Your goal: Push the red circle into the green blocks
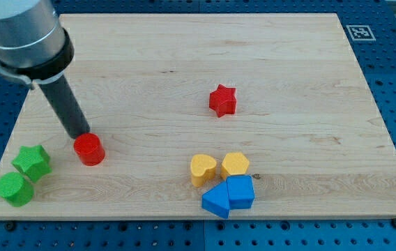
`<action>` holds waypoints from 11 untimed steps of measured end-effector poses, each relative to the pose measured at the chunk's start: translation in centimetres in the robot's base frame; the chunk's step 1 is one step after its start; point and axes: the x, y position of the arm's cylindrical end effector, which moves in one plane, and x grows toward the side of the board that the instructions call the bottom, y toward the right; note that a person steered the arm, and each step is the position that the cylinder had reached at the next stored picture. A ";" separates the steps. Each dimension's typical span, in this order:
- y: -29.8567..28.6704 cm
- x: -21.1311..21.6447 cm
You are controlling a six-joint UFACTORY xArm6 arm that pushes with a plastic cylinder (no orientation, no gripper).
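Note:
The red circle [88, 149] lies on the wooden board at the view's lower left. My tip [79, 134] is at the circle's upper left edge, touching or nearly touching it. A green star [33, 162] sits to the circle's left, and a green circle-like block [14, 188] lies just below and left of the star, near the board's bottom left corner. The two green blocks touch each other. A gap of bare wood separates the red circle from the green star.
A red star [222, 100] lies right of centre. At the bottom centre cluster a yellow heart [202, 169], a yellow hexagon-like block [235, 164] and two blue blocks [229, 194]. The board [184, 42] has a tag at its top right corner [359, 31].

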 end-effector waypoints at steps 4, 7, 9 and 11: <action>5.2 3.6; 5.2 2.9; 2.9 1.4; 2.9 4.1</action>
